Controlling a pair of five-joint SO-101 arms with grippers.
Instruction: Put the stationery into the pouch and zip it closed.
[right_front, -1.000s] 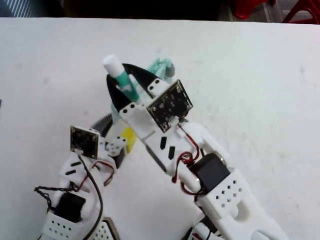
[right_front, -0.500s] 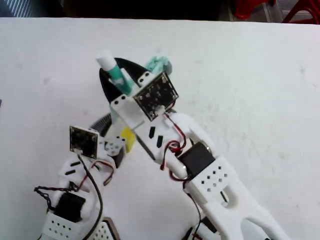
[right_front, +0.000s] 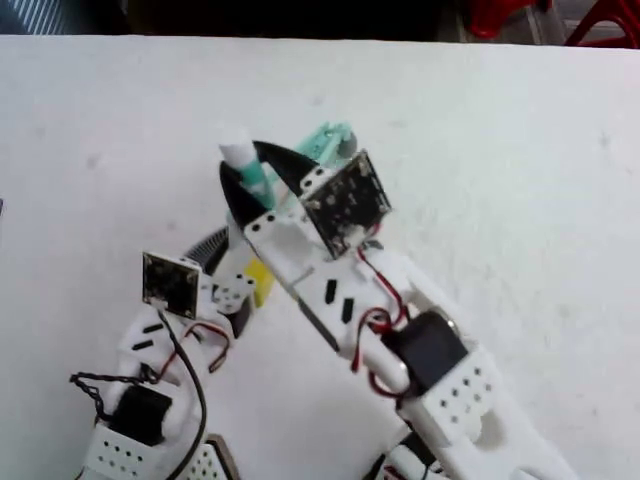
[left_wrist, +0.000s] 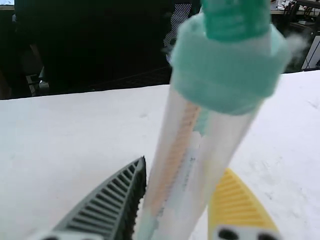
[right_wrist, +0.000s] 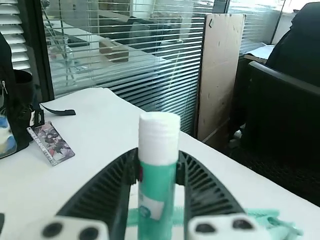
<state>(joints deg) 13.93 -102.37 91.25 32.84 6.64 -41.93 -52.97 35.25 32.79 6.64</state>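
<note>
Two end effectors, each clamped on one item over the tabletop (right_front: 500, 150).
The right end effector (right_wrist: 157, 156) grips an upright glue stick (right_wrist: 158, 132); the left end effector (left_wrist: 185, 167) pinches a clear teal-trimmed pouch (left_wrist: 215, 100).

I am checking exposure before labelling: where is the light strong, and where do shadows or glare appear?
High view: the white table is evenly lit, with only faint shadows. Right wrist view: bright daylight comes through the blinds behind the glue stick. Left wrist view: a dark room lies behind the clear pouch.
</note>
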